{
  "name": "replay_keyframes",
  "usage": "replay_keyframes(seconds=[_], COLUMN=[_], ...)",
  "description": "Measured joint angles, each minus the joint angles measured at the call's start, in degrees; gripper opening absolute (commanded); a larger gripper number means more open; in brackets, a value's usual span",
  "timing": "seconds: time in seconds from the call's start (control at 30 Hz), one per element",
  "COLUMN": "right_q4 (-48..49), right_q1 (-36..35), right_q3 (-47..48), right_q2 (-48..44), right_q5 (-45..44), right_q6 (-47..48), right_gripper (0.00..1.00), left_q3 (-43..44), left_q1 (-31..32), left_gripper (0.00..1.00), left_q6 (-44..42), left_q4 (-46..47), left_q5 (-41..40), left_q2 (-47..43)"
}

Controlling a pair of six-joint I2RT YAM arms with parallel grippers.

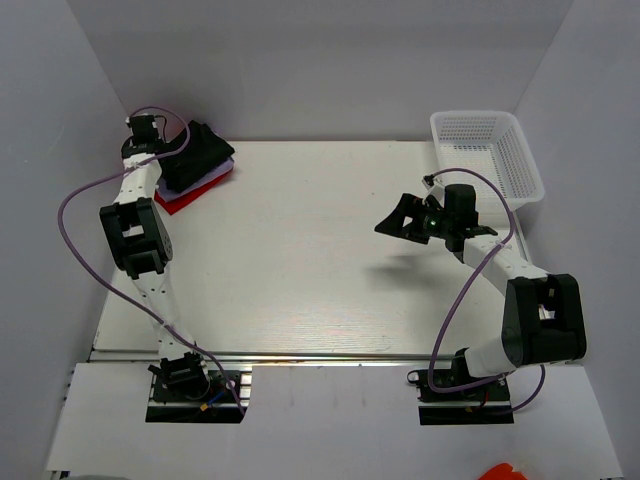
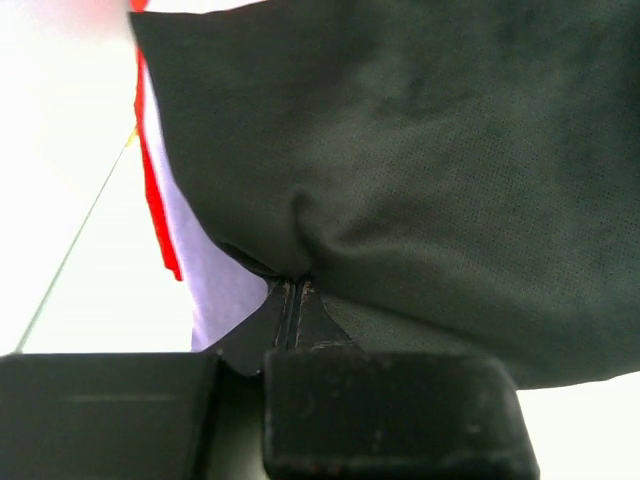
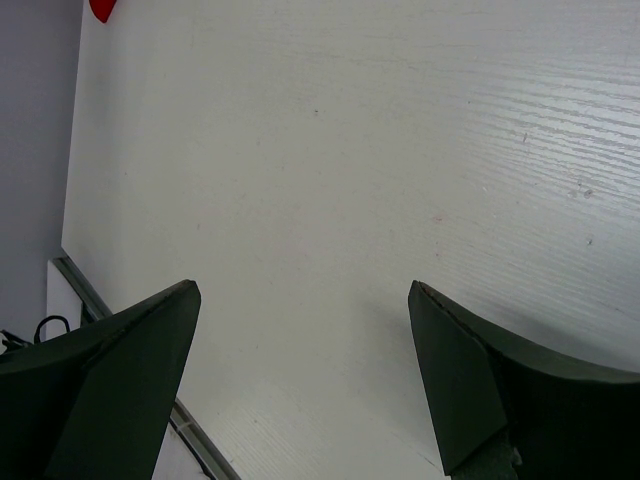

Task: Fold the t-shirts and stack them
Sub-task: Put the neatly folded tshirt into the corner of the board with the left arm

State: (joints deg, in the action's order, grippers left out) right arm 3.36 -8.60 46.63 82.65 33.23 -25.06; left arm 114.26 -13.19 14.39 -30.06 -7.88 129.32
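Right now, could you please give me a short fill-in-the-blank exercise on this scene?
1. The black cloth t-shirt, pinched by the left gripper, lies on ____ of the stack.
2. The bright red cloth t-shirt lies at the stack's ____.
3. The right gripper hangs ____ over the white table.
Missing words: top; bottom; open.

A: Top view?
B: High above the near edge, facing down over the whole table (image 1: 300,270).
A: Wrists?
B: Left sits right against the black shirt (image 2: 450,150) (image 1: 200,150), shared with top view, far-left corner. Right looks down at the table, fairly near.
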Motion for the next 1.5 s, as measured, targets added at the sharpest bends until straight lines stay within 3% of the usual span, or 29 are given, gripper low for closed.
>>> replay_keyframes(seconds=[0.5,0.57,0.6,0.77,0.8,0.87,0.9,1.2,1.23,1.33,1.5], right_q4=[0.02,0.02,0.0,0.0,0.0,0.02,0.02,0.02,0.02,0.02,0.02], right_q1=[0.0,0.0,0.0,0.0,0.0,0.0,0.0,0.0,0.0,0.0,-0.04], right_q3=[0.09,0.09,0.09,0.09,0.09,0.11,0.09,0.11,0.11,0.11,0.11], right_q2=[0.5,0.98,1.18,1.9,1.92,1.95,1.95,1.92,1.92,1.77,0.15], right_q5=[0.37,0.44,0.46,0.92,1.05,1.27,1.33,1.53,1.6,1.97,3.02], right_q6=[0.0,-0.02,-0.02,-0.02,-0.02,-0.04,-0.04,-0.04,-0.04,-0.04,-0.02], right_gripper=[0.9,0.9,0.9,0.9,0.9,0.9,0.9,0.9,0.9,0.9,0.9], left_q3=[1.64,1.84,1.95,0.46,-0.2,-1.11,-1.16,0.26,0.44,0.68,-2.12], left_q1=[0.0,0.0,0.0,-0.04,-0.07,-0.11,-0.13,-0.15,-0.15,-0.15,-0.15], left_gripper=[0.0,0.06,0.13,0.27,0.39,0.48,0.6,0.71,0.81,1.0,1.0], left_q6=[-5.9,-6.56,-6.86,-6.91,-6.8,-6.58,-6.47,-5.9,-5.77,-5.33,-4.07], left_q4=[-0.81,-1.05,-1.31,-1.62,-1.77,-2.58,-2.93,-6.23,-6.56,-7.58,-9.42], left_q5=[-2.45,-1.64,-1.4,-0.2,-0.09,0.72,1.2,3.23,3.15,2.47,0.66], left_q2=[-2.03,-2.03,-2.03,-2.03,-2.03,-1.77,-1.33,2.43,2.32,1.38,-5.97])
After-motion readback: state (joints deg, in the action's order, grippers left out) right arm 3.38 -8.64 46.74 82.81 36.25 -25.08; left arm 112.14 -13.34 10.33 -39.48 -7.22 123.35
